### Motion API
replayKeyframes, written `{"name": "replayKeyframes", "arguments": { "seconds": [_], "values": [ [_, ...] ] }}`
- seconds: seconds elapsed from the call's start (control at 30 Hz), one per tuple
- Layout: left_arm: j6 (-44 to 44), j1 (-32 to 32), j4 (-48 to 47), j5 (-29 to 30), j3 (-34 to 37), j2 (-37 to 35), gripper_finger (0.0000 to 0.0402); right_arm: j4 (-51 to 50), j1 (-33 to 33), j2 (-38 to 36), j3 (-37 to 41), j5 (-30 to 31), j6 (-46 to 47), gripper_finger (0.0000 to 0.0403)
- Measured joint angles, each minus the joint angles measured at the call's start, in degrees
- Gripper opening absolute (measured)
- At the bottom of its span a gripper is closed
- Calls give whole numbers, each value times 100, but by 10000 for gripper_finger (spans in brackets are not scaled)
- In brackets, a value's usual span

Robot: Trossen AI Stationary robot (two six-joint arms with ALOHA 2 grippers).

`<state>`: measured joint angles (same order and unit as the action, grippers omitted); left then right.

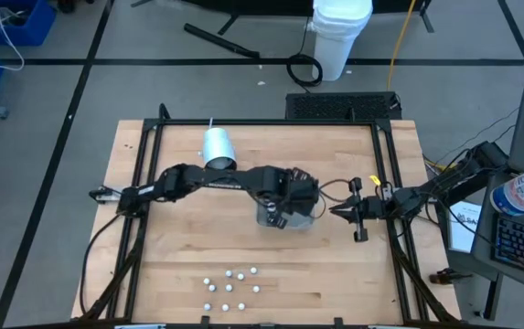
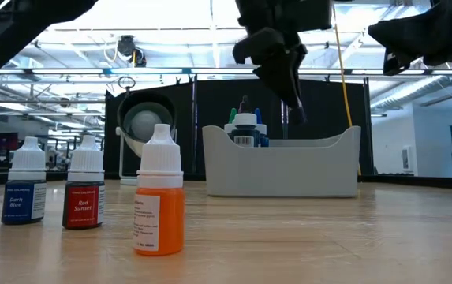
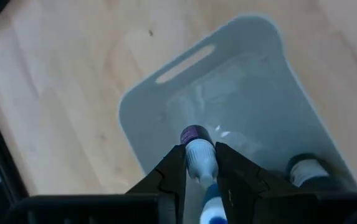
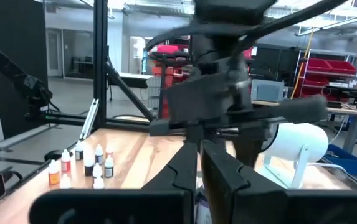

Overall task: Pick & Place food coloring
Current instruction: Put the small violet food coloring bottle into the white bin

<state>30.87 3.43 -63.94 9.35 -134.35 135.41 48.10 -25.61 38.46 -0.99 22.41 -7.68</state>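
Orange bottle [image 2: 159, 192] fronts the table as left gripper [image 3: 201, 171], fingers clamped on a white-capped bottle [image 3: 198, 149], hangs over grey tray [image 3: 166, 106]; right gripper [image 1: 352, 216], fingers together, waits beside

**Four Cameras, One Shared Tray**

The high view looked straight down on the whole desk [image 1: 243, 247] from well above. The low view sat at desk height among the food coloring bottles [image 2: 159, 192], facing level toward the grey tray [image 2: 281, 164] and the room beyond. The left wrist view peered down into that tray [image 3: 228, 106] from close by. The right wrist view faced across the desk, sharing the white cylinder [image 4: 296, 144] with the high view [image 1: 218, 146].
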Motion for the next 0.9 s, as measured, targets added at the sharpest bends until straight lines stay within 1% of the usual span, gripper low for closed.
{"name": "replayKeyframes", "arguments": {
  "seconds": [0.1,0.27,0.57,0.8,0.9],
  "values": [
    [-53,-34,-22,-187,-2,0,74,4,0,-7,0,0,-105,15],
    [-57,-6,41,-335,-15,82,74,81,0,-7,4,2,-370,15],
    [9,191,16,-259,-10,323,74,140,0,2,9,2,-356,15],
    [-55,191,61,-46,9,460,74,180,0,9,11,2,-201,15],
    [90,197,55,-30,0,518,74,177,0,11,11,-5,-200,15]
  ]
}}
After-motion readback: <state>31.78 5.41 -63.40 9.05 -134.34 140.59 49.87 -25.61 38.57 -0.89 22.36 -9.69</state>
